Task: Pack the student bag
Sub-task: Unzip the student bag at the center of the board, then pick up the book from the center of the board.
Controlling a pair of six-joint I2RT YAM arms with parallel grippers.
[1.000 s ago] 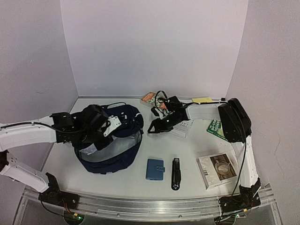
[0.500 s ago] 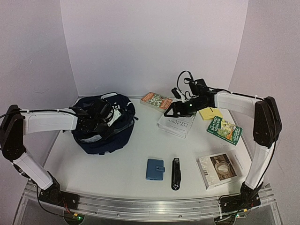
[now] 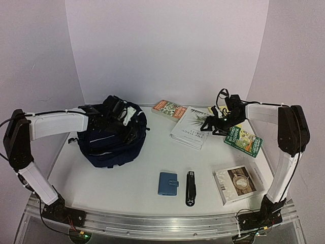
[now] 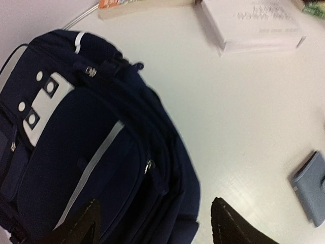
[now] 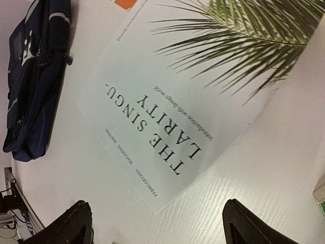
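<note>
Count first: one bag (image 3: 112, 140), four books, one yellow pad (image 3: 215, 109), one blue wallet (image 3: 168, 183) and one slim black object (image 3: 191, 188) that I cannot name for certain. Two hands are working, one on each arm.

The four books are a white book (image 3: 189, 128), an orange-and-green book (image 3: 168, 108) against the back wall (image 3: 162, 51), a green book (image 3: 244, 141), and a book with a cup on its cover (image 3: 236, 184).

My left hand (image 4: 155, 203) is released. Its fingers are spread wide and grip nothing. It hangs above the top of the navy bag, which lies directly below it and spreads out to its left. The bag's white patches sit up and to the left in the wrist view. The wallet shows only at the far lower right of that view, well apart from the bag.

My right hand (image 5: 156, 202) is also released, fingers wide and empty. It hovers over the near right part of the white book, whose palm-leaf cover fills the wrist view. The green book lies just beside this hand on its right. The yellow pad is just behind it, partly hidden by the arm.

The bag sits close to the left edge of the tabletop (image 3: 137, 168), and its far side is near the back wall. Bare tabletop opens to the right of the left hand, between the bag and the white book. More bare tabletop lies nearer to me, between the bag and the wallet. The right hand has less room, with books on both sides of it.
</note>
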